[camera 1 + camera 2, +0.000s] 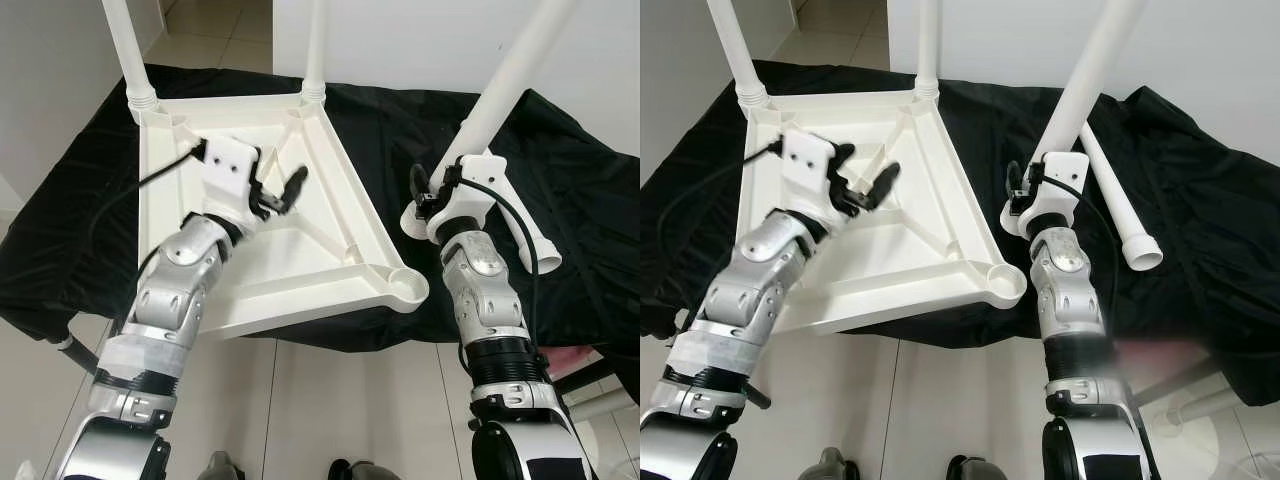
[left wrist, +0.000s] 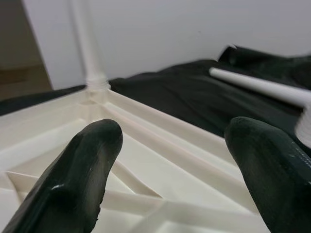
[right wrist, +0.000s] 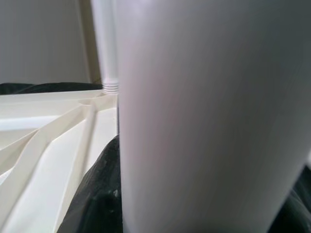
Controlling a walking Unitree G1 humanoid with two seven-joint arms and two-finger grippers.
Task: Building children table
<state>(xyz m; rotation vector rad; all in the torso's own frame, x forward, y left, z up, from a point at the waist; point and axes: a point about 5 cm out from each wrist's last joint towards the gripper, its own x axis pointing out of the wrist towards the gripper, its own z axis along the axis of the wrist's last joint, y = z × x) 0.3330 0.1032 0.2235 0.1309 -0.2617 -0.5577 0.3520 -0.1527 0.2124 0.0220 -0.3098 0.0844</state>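
A white tabletop (image 1: pixel 300 265) lies upside down on a black cloth. Two white legs (image 1: pixel 128 50) (image 1: pixel 316 45) stand in its far corners. The near right corner socket (image 1: pixel 408 287) holds nothing. My left gripper (image 1: pixel 280 185) hovers open just above the ribbed underside, and its fingers (image 2: pixel 87 165) hold nothing. My right gripper (image 1: pixel 432 192) is shut on a third leg (image 1: pixel 505 85), held tilted just right of the tabletop. That leg's lower end (image 1: pixel 415 222) is close to the cloth, and its shaft (image 3: pixel 204 116) is very close to the right wrist camera. A fourth leg (image 1: pixel 1120 200) lies loose on the cloth at the right.
The black cloth (image 1: pixel 580 180) covers a low surface whose near edge drops to a tiled floor (image 1: pixel 330 400). A white wall (image 1: pixel 420 40) stands behind it. A pink item (image 1: pixel 585 360) and a white round base (image 1: pixel 1210 410) sit low at the right.
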